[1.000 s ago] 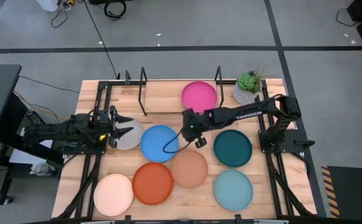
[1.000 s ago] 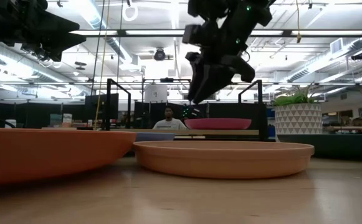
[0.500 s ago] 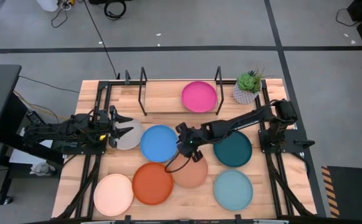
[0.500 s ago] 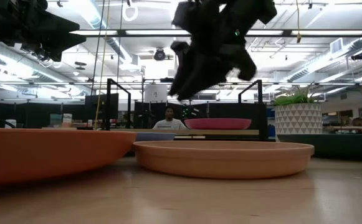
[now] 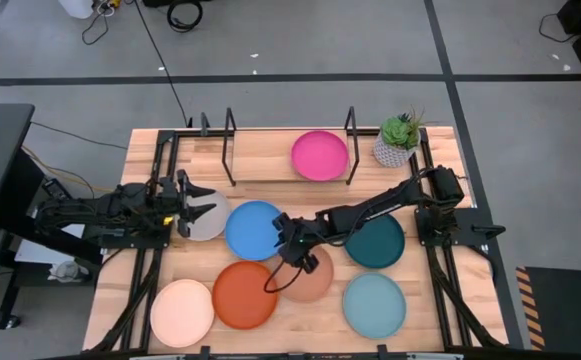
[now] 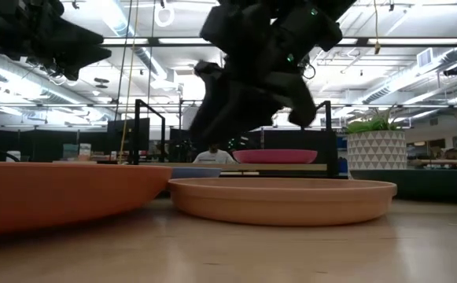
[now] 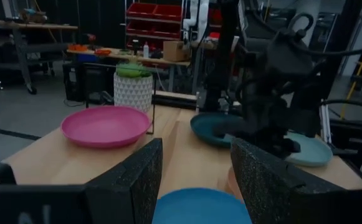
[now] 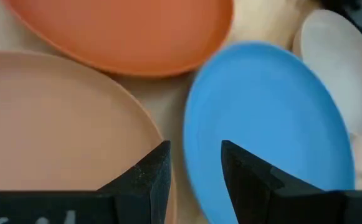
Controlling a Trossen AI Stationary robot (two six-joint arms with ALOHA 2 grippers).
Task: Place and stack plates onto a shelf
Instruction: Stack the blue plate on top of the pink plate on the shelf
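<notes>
My right gripper [image 5: 288,240] [image 8: 194,177] hangs open above the gap between the blue plate [image 5: 254,230] [image 8: 268,118] and the tan plate [image 5: 308,276] [image 8: 62,124], clear of both in the low view [image 6: 236,118]. My left gripper [image 5: 192,208] [image 7: 196,180] waits open over the left edge of the grey-white plate [image 5: 208,218]. The pink plate [image 5: 320,156] [image 6: 275,156] lies flat on the shelf [image 5: 265,160]. The dark teal [image 5: 375,240], orange [image 5: 244,294], light teal [image 5: 374,304] and cream [image 5: 182,312] plates rest flat on the table.
A small potted plant [image 5: 398,140] stands at the shelf's right end. Black posts [image 5: 229,130] [image 5: 350,124] frame the shelf, with bare board left of the pink plate. A dark cable [image 5: 275,280] hangs from my right arm over the tan plate. A person [image 6: 211,149] sits in the room behind.
My right gripper has swung from beside the shelf, near the pink plate, toward the table's near edge and left, and has come down lower over the blue and tan plates. No plate has moved.
</notes>
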